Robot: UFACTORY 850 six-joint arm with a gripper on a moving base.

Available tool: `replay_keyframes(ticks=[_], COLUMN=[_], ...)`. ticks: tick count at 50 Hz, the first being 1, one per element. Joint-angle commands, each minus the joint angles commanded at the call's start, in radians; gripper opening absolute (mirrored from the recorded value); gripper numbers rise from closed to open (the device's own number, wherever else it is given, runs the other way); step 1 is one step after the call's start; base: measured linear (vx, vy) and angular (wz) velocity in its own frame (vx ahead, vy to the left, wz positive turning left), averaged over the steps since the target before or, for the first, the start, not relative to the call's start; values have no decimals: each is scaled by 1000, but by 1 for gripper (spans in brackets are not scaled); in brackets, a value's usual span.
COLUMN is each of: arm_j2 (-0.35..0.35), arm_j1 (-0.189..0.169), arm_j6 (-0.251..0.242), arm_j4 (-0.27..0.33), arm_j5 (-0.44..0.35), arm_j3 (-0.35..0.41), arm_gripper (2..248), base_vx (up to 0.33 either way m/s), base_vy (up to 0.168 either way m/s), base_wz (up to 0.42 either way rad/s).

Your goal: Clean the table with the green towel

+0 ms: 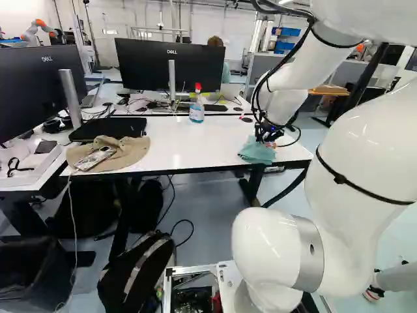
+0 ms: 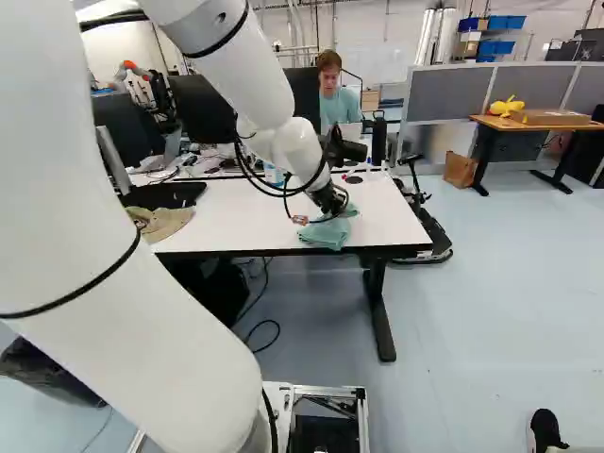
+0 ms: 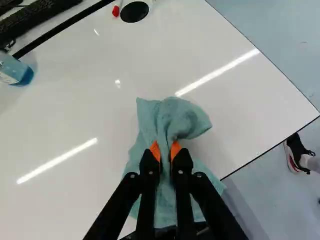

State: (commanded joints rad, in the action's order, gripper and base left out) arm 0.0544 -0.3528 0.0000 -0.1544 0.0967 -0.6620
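Right of centre in the left base view, the green towel (image 1: 257, 152) is pinched between the nearly closed fingers (image 3: 176, 150), near the front edge of the table (image 1: 189, 143); it should be pressed lightly and drawn in overlapping strokes, the spray bottle (image 1: 197, 109) being avoided

I can read one word, on two monitors, both in my left base view. "DELL" on the back of the dark monitor at the left (image 1: 32, 88). Same word, "DELL", on the back of the middle monitor (image 1: 146, 65), up by its stand. Spray bottle (image 1: 196, 112) on the white table (image 1: 195, 147) has a label (image 3: 7, 78); I can't make out its print. Keyboard (image 3: 37, 19) key legends: too small for me. No numbers or signs I can read.
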Motion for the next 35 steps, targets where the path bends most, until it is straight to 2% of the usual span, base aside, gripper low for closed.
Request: replay_keyframes(ticks=[35], arm_j2=[132], arm_j1=[62], arm_j6=[0], arm_j4=[0], arm_j5=[0], arm_j3=[125], arm_gripper=[42], base_vx=[0], base_vy=[0], base_wz=[0])
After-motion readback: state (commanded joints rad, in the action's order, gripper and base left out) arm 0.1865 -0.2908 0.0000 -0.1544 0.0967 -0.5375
